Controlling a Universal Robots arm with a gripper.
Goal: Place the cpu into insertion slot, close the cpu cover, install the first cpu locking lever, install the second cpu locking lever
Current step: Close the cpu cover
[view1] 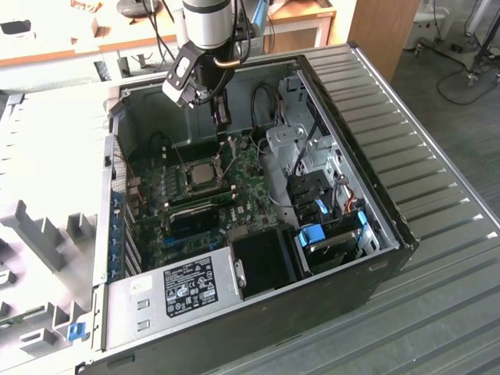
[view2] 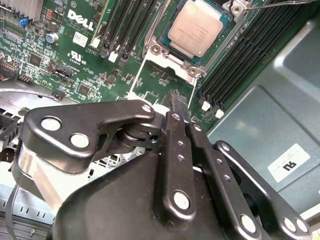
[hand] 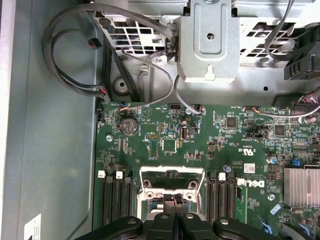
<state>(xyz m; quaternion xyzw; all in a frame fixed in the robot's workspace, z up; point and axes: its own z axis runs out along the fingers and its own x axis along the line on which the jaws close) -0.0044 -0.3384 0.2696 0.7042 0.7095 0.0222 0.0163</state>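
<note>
— Exterior view?
— The gripper (view1: 223, 131) hangs just above the cpu (view1: 201, 173).
— Second wrist view?
— The cpu lies in the insertion slot (view2: 160, 52); the gripper is closed.
— First wrist view?
— Its tips are at the raised cpu cover (hand: 170, 184).

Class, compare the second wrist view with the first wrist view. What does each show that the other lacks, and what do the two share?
Second wrist view: the cpu, lying flat with its silver-grey top facing up.

First wrist view: a round coin battery on the board and a grey metal bracket beyond the board's edge.

In both wrist views: the green circuit board, the long black memory slots and the black gripper, its jaws pressed together.
</note>
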